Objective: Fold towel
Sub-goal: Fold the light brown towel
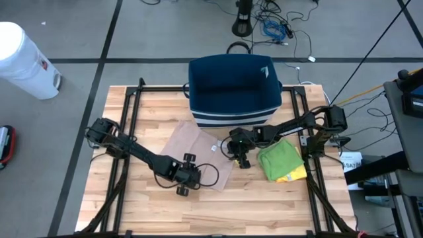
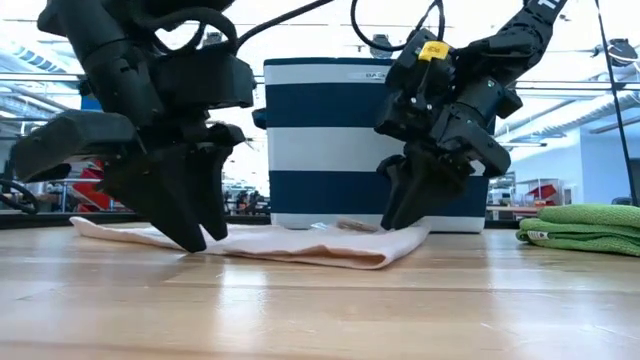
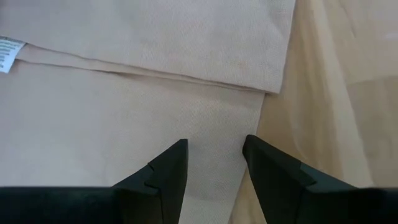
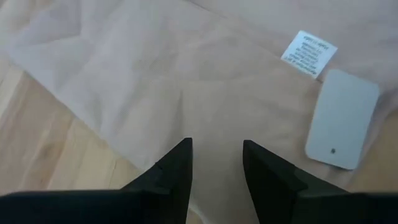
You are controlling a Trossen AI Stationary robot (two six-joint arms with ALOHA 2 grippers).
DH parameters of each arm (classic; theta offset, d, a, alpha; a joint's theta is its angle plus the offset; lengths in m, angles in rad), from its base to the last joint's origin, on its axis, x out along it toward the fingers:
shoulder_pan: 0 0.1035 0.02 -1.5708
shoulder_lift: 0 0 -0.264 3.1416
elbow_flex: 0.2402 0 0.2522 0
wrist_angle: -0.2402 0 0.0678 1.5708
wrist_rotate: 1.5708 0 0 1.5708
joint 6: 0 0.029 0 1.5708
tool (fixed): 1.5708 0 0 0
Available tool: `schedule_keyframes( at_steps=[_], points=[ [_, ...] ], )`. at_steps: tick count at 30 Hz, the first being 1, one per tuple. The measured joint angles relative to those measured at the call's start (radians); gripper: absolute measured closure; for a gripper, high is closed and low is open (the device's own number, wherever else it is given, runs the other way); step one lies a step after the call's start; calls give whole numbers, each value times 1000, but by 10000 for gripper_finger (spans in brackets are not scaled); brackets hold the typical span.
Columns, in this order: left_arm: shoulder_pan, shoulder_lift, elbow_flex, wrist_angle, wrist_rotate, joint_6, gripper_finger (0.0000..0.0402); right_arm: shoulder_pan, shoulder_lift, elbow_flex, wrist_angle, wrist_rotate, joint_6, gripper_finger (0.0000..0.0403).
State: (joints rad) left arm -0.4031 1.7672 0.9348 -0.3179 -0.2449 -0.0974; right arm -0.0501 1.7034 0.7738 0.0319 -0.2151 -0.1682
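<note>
Left gripper [image 3: 214,155]: fingers apart, down over beige towel [image 1: 195,153], thin soft cloth, partly folded, mid-table. Right gripper [image 4: 216,155]: fingers apart, tips over towel's other edge beside white care label [image 4: 309,53].

No text is legible; the towel's [image 4: 186,81] care tag [image 4: 308,52] carries print too small to read.

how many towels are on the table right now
3: a beige towel at the centre between both grippers, and a green towel stacked on a yellow towel at the right edge.
</note>
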Motion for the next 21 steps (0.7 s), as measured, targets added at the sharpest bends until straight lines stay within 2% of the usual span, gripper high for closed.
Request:
schedule_keyframes(
  at_steps=[6, 11, 16, 21],
  points=[
    [-38, -14, -2, -19, -28, -21, 229, 1, -2, 0, -40, 0, 38, 275],
    [-80, -77, 5, -30, -105, -39, 229, 12, -2, 0, -86, 0, 72, 275],
    [-106, -130, 4, -28, -134, -63, 229, 51, -4, 2, -114, -2, 110, 275],
    [-113, -131, 4, -93, -190, -109, 229, 98, -4, 2, -121, -59, 174, 275]
  ],
)
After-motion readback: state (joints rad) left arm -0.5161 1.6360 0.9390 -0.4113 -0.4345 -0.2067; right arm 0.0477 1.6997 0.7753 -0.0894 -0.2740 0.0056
